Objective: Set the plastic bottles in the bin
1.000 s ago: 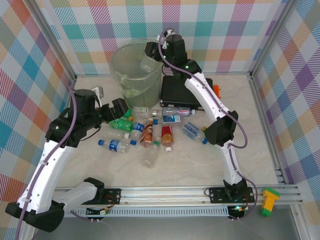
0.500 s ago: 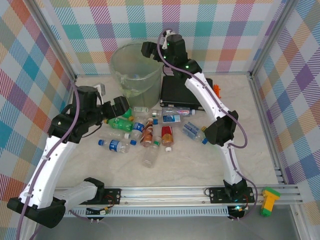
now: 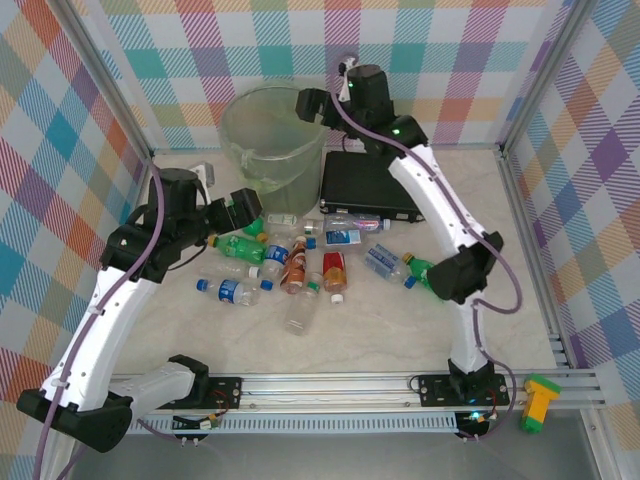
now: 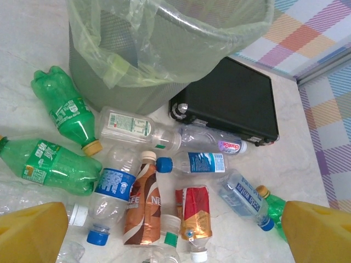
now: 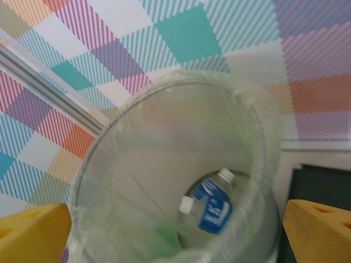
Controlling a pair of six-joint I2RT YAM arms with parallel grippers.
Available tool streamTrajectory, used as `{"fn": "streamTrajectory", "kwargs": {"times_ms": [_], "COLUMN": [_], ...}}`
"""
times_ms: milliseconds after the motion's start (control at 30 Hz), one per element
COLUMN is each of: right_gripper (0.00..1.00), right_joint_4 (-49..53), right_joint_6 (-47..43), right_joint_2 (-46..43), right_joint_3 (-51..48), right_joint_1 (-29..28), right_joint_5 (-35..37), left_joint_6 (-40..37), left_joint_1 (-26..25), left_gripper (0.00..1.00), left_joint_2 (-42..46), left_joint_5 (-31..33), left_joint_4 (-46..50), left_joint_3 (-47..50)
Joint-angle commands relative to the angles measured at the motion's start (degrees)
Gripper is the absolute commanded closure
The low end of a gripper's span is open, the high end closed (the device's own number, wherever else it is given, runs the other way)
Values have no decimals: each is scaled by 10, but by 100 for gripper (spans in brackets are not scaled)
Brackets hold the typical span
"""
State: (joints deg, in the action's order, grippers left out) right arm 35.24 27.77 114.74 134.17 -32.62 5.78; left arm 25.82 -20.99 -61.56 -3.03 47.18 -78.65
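Note:
The bin (image 3: 232,140) stands at the back, lined with a clear bag. My right gripper (image 3: 312,100) hovers open over its right rim. From the right wrist I look down into the bin (image 5: 137,164), where two clear bottles lie: one blue-labelled (image 5: 215,207), one white-capped (image 5: 186,205). Several plastic bottles lie on the table in front of the bin: green (image 3: 240,247), blue-labelled (image 3: 232,291), brown (image 3: 293,270), red (image 3: 334,270). My left gripper (image 3: 245,210) hangs open above the pile's left end; below it lie two green bottles.
A flat black case (image 3: 365,185) lies right of the bin, and also (image 4: 230,98) in the left wrist view. A green bottle (image 3: 418,268) lies by my right arm's elbow. A small orange item (image 3: 433,178) sits right of the case. Metal frame rails and checked walls enclose the table.
My right gripper opened over the bin and the clear bottle it held dropped in; that arm then shifted slightly right. My left gripper stayed open and edged toward the bin.

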Motion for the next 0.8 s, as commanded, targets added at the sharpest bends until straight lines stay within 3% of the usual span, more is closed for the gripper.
{"fn": "streamTrajectory", "kwargs": {"times_ms": [0, 133, 400, 767], "right_gripper": [1, 1, 1, 1], "right_joint_4": [21, 26, 114, 214], "right_joint_6": [-10, -24, -86, -184], "right_joint_2": [-69, -147, -227, -184], "right_joint_3": [-91, -218, -369, -457], "right_joint_1": [-2, -2, -2, 5], "right_joint_5": [36, 56, 86, 33], "left_joint_6": [-18, -25, -48, -55], "left_joint_1": [-5, -5, -6, -5], "left_gripper": [0, 1, 0, 0], "left_joint_2": [2, -2, -28, -29], "left_joint_5": [-27, -57, -117, -127], "left_joint_4": [-28, -51, -66, -58], "left_joint_3": [16, 31, 33, 26]}}
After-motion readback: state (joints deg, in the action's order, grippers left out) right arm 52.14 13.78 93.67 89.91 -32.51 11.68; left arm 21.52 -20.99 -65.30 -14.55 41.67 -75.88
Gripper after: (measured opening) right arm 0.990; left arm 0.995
